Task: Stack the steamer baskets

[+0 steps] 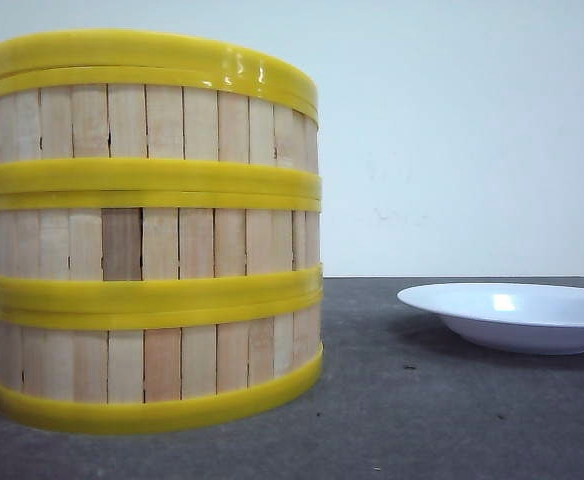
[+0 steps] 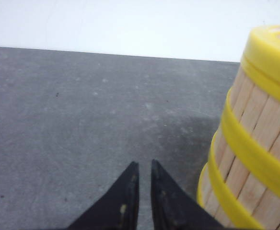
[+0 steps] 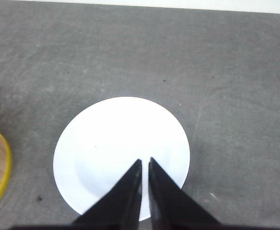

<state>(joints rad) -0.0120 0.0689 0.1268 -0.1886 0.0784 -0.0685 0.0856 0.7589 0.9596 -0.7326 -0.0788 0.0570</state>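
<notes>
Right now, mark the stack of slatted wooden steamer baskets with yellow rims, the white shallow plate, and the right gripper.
stack of slatted wooden steamer baskets with yellow rims [image 1: 152, 240]: front view, middle basket's wall.
white shallow plate [image 3: 111, 139]: right wrist view, bare inner surface.
right gripper [image 3: 145, 165]: right wrist view, between the fingertips, above the plate.

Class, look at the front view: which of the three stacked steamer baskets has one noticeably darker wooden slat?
The middle basket: one brown slat left of centre. The top basket and bottom basket show only paler slats.

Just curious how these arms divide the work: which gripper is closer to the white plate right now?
Right. The right gripper hovers directly over the white plate, shut and empty. The left gripper is beside the stacked steamer baskets.
</notes>
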